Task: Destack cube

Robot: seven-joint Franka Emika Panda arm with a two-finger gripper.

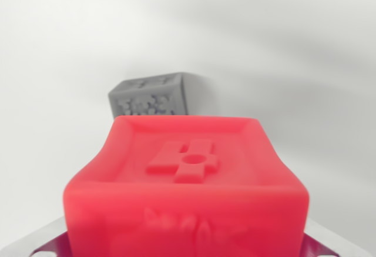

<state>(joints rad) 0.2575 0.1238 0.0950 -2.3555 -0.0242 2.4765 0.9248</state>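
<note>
Red cube (187, 195) up close, clamped between end effector (188, 248) fingers; grey cube (149, 95) beyond on white table (305, 63), apart.

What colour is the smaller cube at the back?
Grey cube, with raised marks; wrist view.

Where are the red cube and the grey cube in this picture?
Red plastic cube (187, 174): wrist view, on the raised cross-shaped emblem of its top face.
Grey plastic cube (154, 98): wrist view, on its front face, showing behind the red one.
</note>
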